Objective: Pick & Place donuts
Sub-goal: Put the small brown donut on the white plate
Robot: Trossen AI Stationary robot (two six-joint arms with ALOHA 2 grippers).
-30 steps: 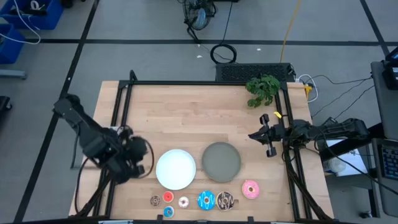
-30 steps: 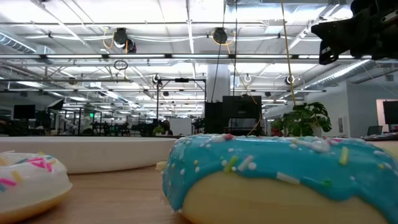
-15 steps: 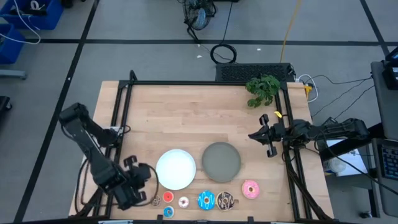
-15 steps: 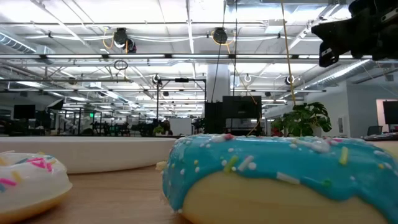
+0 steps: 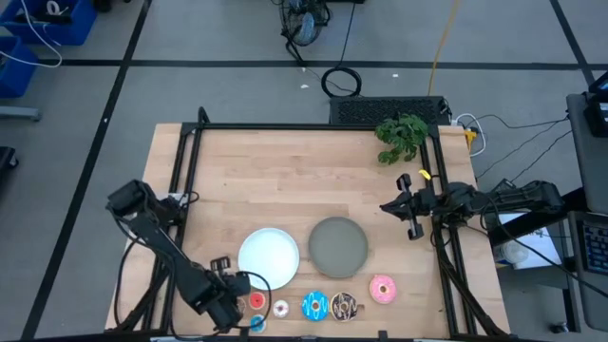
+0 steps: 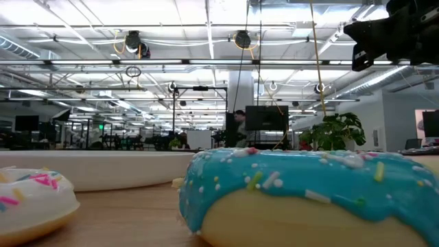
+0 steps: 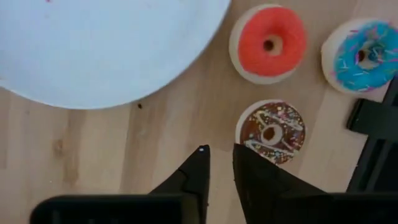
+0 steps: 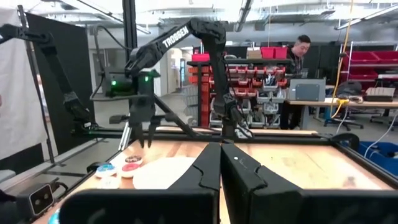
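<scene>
The donuts lie in a row along the table's near edge: a tiny red one (image 5: 256,301), a whitish one (image 5: 280,308), a large blue one (image 5: 315,305), a dark brown one (image 5: 344,306) and a pink one (image 5: 382,289). My left gripper (image 7: 219,152) points down over the row's left end, slightly open. Its fingertips stand just beside a tiny brown sprinkled donut (image 7: 271,132), with the red one (image 7: 268,42) and a tiny blue one (image 7: 362,55) close by. My right gripper (image 5: 410,214) waits shut at the table's right side.
A round white plate (image 5: 269,258) and a round grey plate (image 5: 338,247) sit side by side just beyond the donut row. A green plant (image 5: 401,138) stands at the far right corner. Black frame rails (image 5: 190,171) run along the table's edges.
My left gripper has come down and gone toward the table's near edge, passing the white plate's left side. It now stands low over the left end of the donut row and covers the tiny brown donut in the high view.
</scene>
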